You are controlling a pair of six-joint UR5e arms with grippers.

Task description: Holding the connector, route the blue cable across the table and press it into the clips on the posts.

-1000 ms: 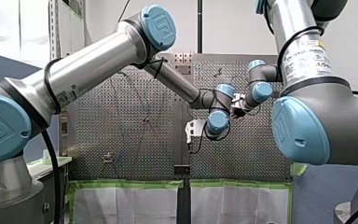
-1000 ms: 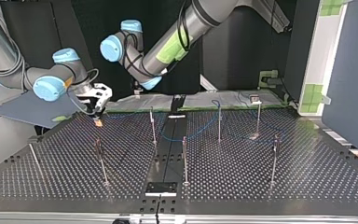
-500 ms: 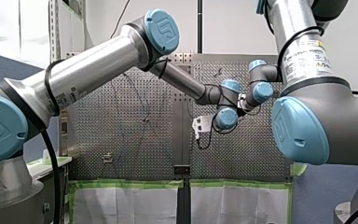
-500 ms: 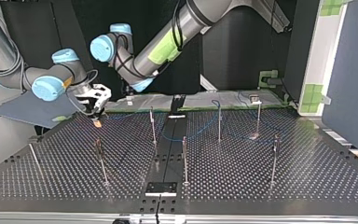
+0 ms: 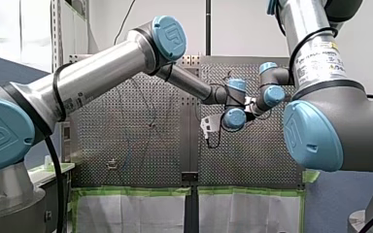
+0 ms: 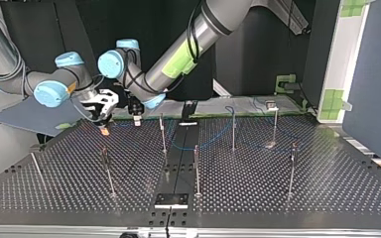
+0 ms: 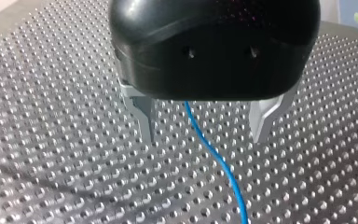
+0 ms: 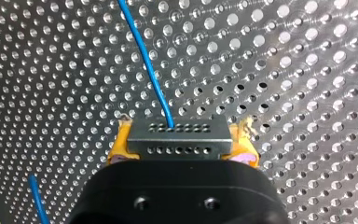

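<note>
In the right wrist view my right gripper [image 8: 179,150] is shut on the grey metal connector [image 8: 177,136], its yellow pads [image 8: 120,145] on either side. The blue cable [image 8: 144,70] leaves the connector and runs ahead over the perforated table. In the top view my right gripper [image 6: 103,124] hangs at the far left, just above the table. My left gripper [image 6: 137,120] is close beside it. In the left wrist view my left gripper [image 7: 204,139] is open, its metal fingers [image 7: 144,116] straddling the blue cable [image 7: 214,158] without touching it.
Several thin posts stand on the table [image 6: 258,193], among them a post [image 6: 162,133] near my left gripper, a post [image 6: 233,130] further right and a post [image 6: 107,171] nearer the camera. The blue cable [image 6: 213,139] loops between the far posts. A dark centre strip [image 6: 178,163] divides the table.
My left arm has swung towards the top view's left and come up, bringing its open gripper close beside my right gripper and over the cable. My right gripper has hardly moved.
</note>
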